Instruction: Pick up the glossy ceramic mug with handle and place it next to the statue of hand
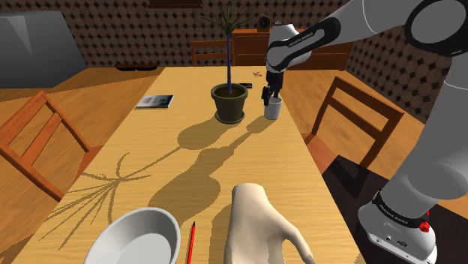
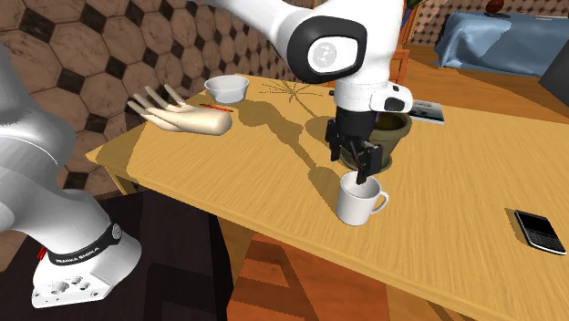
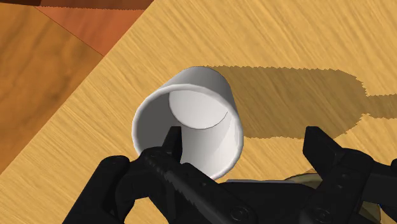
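**Wooden bench, patterned walls, jaws open on the white mug's rim**

The room has dark patterned walls and one long wooden bench [image 1: 150, 150]. Going left to right in the shoulder view:

- A wooden chair [image 1: 37, 142] stands off the left edge.
- A white bowl [image 1: 135, 234] sits at the near end, its white inside facing up.
- A magazine [image 1: 154, 101] lies flat further back.
- A red pencil [image 1: 190, 244] lies just beside the bowl.
- A dark pot [image 1: 229, 103] holds a tall thin plant.
- The hand statue [image 1: 262, 225] lies at the near end, right of the pencil.
- The mug [image 1: 273, 109] stands upright just right of the pot. It's close to the bench's right edge and well apart from the statue.

The jaws are open and down at the mug. In the wrist view one finger [image 3: 170, 143] is inside the rim and the other is outside, clear of the wall, so nothing is squeezed.

Another chair [image 1: 352, 120] stands past that right edge. Between the pot and the statue there's an open stretch of wood with the plant's shadow across it. In the second exterior view a phone [image 2: 540, 230] lies near the bench's edge, right of the mug.
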Tool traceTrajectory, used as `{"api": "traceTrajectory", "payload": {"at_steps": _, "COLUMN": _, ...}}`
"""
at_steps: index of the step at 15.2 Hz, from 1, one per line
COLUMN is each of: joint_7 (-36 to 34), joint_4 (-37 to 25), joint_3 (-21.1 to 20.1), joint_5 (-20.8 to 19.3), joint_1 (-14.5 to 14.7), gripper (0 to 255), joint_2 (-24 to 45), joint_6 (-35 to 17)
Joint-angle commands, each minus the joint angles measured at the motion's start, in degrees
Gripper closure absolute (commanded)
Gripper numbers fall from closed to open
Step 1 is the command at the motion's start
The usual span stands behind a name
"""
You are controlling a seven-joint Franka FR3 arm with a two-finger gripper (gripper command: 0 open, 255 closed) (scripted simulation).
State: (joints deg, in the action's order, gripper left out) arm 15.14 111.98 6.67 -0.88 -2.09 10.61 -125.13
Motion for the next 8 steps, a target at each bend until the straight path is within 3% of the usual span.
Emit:
{"api": "traceTrajectory", "payload": {"at_steps": 1, "joint_7": -0.03, "joint_4": 0.12, "joint_3": 0.01, "joint_5": -0.09, "joint_1": -0.01, "gripper": 0, "joint_2": 1.18, "joint_6": -1.41}}
{"api": "traceTrajectory", "payload": {"at_steps": 8, "joint_7": 0.16, "joint_4": 1.55, "joint_3": -0.02, "joint_5": 0.19, "joint_1": -0.17, "gripper": 0, "joint_2": 3.48, "joint_6": -5.14}}
